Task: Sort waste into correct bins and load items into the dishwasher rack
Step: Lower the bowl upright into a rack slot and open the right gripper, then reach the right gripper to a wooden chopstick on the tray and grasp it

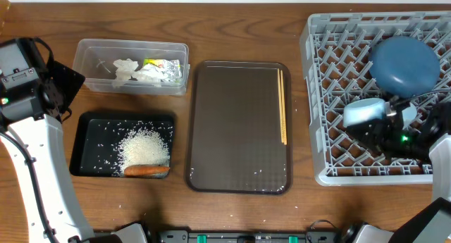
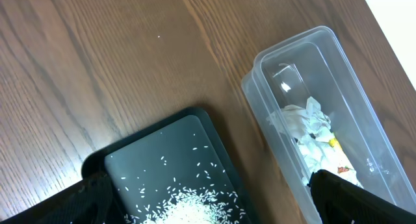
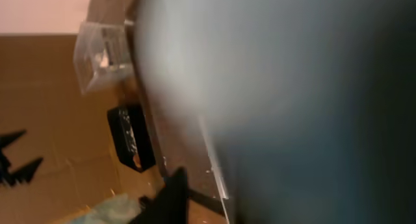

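Note:
The blue plate (image 1: 403,65) stands in the grey dishwasher rack (image 1: 320,174). My right gripper (image 1: 390,106) is at the plate's lower edge, next to a light blue cup or bowl (image 1: 363,113). In the right wrist view the blurred cup or bowl fills the right side of the frame and only one dark finger (image 3: 170,198) shows, so the grip is unclear. Over the black tray (image 2: 162,152), my left gripper (image 2: 221,208) hangs wide open and holds nothing. That tray (image 1: 91,141) has rice (image 1: 144,148) and a carrot (image 1: 146,170). The clear tub (image 1: 95,53) holds tissue (image 1: 134,70) and a foil wrapper (image 1: 163,67).
A brown serving tray (image 1: 239,127) lies mid-table with the chopsticks (image 1: 283,106) along its right side and a few rice grains near its front. The left arm's body (image 1: 25,74) stands at the table's left edge.

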Robot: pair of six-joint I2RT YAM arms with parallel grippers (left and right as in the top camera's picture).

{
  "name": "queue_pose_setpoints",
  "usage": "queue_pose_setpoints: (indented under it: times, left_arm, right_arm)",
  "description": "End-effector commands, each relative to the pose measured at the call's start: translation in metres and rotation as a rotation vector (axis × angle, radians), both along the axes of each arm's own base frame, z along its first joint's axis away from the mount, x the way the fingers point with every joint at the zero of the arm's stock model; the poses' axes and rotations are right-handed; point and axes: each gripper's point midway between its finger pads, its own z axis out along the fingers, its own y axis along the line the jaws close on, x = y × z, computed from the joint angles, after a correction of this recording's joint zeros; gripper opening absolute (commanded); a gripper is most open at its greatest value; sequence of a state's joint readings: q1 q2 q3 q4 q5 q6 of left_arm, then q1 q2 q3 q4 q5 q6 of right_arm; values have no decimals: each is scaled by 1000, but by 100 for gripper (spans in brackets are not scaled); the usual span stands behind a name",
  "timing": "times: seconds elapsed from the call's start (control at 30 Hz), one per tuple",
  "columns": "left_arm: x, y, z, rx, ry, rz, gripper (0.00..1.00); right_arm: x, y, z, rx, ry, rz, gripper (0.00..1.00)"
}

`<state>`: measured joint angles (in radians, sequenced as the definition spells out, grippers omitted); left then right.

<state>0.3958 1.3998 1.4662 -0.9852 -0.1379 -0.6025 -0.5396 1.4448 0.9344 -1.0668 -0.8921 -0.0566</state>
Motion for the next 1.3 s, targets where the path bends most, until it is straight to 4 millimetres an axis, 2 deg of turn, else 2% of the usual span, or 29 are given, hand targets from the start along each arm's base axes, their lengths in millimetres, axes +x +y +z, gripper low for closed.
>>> queue_pose_setpoints:
  times: [0.0,0.1,0.17,0.23,0.33,0.37,0.4,0.47,0.53,0.67,0.73,0.83,0.9,0.97,1.07,1.17,1.27]
  left_arm:
    - [0,4,2,10,1,12,100]
    - [0,4,2,10,1,12,100]
    - [0,4,2,10,1,12,100]
    - [0,4,2,10,1,12,100]
    - [0,4,2,10,1,12,100]
    - [0,4,2,10,1,12,100]
    - [0,4,2,10,1,12,100]
    - [0,4,2,10,1,12,100]
    - [0,4,2,10,1,12,100]
    - [0,4,2,10,1,12,100]
    - [0,4,2,10,1,12,100]
    - [0,4,2,10,1,12,100]
    - [0,4,2,10,1,12,100]
    - [0,4,2,10,1,12,100]
    - [0,4,2,10,1,12,100]
    - [0,4,2,10,1,12,100]
    - [0,4,2,11,1,12,100]
  right_arm:
    - [-6,-5,-5,-47,40,-4,38]
    - [-13,-14,-1,-124,91,-22,52]
    - [-17,-19,9,-177,98,-30,63]
    - [-19,-21,30,-221,67,-36,65]
    - [-24,-20,63,-270,-1,-51,76]
    - [-25,-18,74,-286,-30,-52,85]
    - [-27,-15,87,-301,-66,-51,99]
    - [-31,-4,112,-311,-147,-39,99]
    - [-36,17,139,-287,-266,3,99]
    - [-44,51,169,-297,-450,103,96]
    - [-43,55,172,-343,-467,98,91]
    - [-35,53,167,-416,-421,45,63]
    - [-29,62,163,-426,-402,56,63]
    - [-20,76,162,-425,-416,98,69]
    - [3,96,154,-459,-419,133,75]
    - [27,116,131,-536,-379,164,80]
    - [42,147,96,-556,-308,250,77]
